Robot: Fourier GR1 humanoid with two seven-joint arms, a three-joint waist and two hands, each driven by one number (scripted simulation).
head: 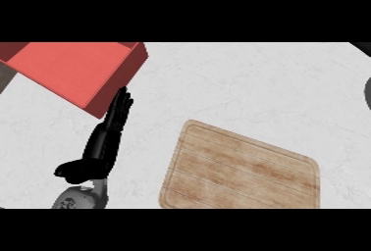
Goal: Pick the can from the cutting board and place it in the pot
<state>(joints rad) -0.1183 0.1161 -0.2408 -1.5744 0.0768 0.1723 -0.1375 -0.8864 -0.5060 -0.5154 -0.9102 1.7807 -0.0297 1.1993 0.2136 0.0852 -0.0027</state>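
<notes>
Left robot hand (109, 132) at view's left, fingers straight and pointing up, thumb out to the side, released, holding nothing, resting just beside the red box (80, 71). Right robot hand not in view. Cutting board (243, 169) lies on the white worktop (239, 83), wooden, tilted, bare on top: no can on it and no can anywhere visible, so can't tell where it is. Dark curved edge (367, 93) at the right border, maybe the pot, too little shows to say; another dark bit in the top right corner. Judgement: a can should be stiff, smooth-sided, light to middling, likely to slip if pinched at the rim; best taken round the middle of its side wall, fingers and thumb on opposite sides, kept upright into the pot
</notes>
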